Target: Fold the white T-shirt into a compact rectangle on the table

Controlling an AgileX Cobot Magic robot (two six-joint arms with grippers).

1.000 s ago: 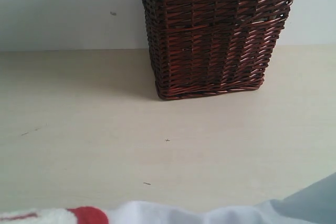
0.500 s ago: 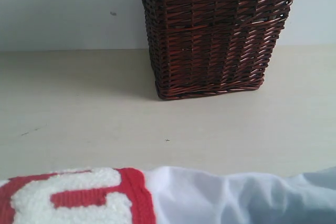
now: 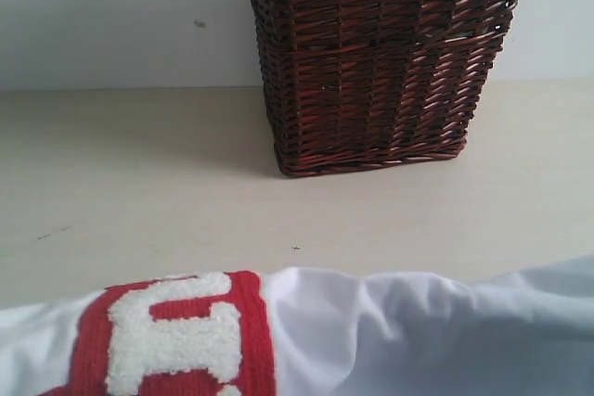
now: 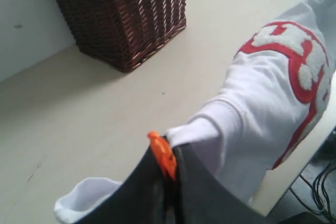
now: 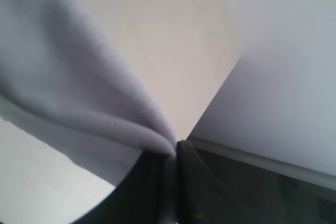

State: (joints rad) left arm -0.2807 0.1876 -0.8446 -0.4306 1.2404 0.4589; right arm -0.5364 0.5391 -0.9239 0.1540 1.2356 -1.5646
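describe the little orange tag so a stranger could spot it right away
From the dark brown wicker basket on the pale table, look to the white T-shirt held up near it. The left gripper pinches its edge, and the small orange tag sticks out there: the only orange thing, much smaller than the red lettered strip.

White T-shirt (image 3: 399, 331) hangs bunched above the table (image 3: 139, 183).

T-shirt (image 3: 390, 340) edge sat pinched between jaws of left gripper (image 4: 169, 157), orange tag (image 4: 159, 149) at jaw tips. Another fold sat pinched between jaws of right gripper (image 5: 176, 148). Table (image 3: 139, 183) lay beyond both. Basket (image 3: 371, 62) stood on table, well ahead of left jaws, apart from T-shirt.
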